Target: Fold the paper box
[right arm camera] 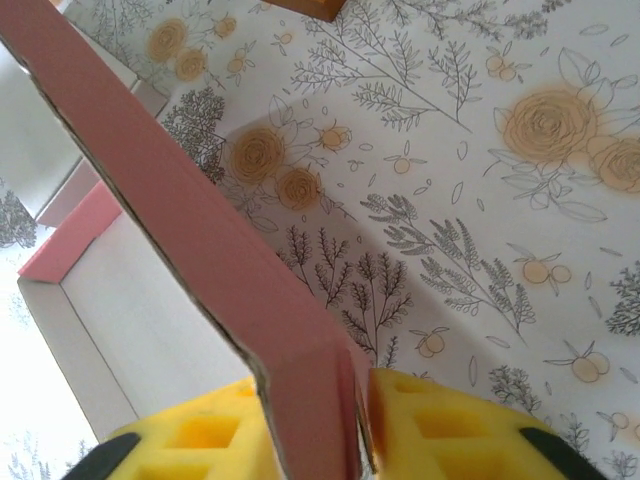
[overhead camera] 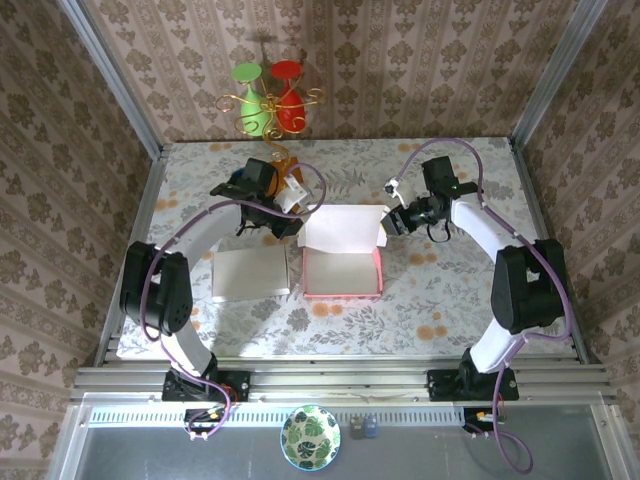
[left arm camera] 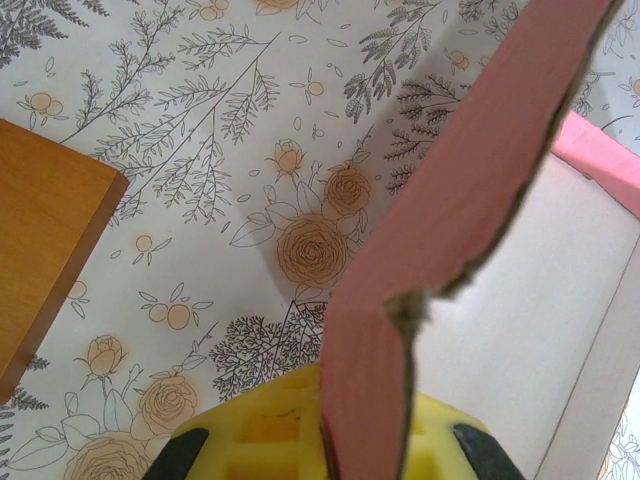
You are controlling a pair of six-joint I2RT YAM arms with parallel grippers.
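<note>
- The table (overhead camera: 440,290) wears a pale cloth printed with orange roses and grey ferns.
- Brown damask wallpaper (overhead camera: 400,70) lines three sides, framed by metal posts (overhead camera: 545,70).
- At the back stands a gold stand (overhead camera: 268,95) with one green and one red glass.
- The paper box (overhead camera: 342,272), pink outside and white inside, sits open mid-table, its raised flap (overhead camera: 345,228) upright at the far side.
- The left gripper (overhead camera: 287,218) is clamped on the flap's left corner and the right gripper (overhead camera: 393,222) on its right corner.
- A flat white box (overhead camera: 250,272) lies just left of the box.
- A leaf-patterned bowl (overhead camera: 310,437) rests on the near ledge.
</note>
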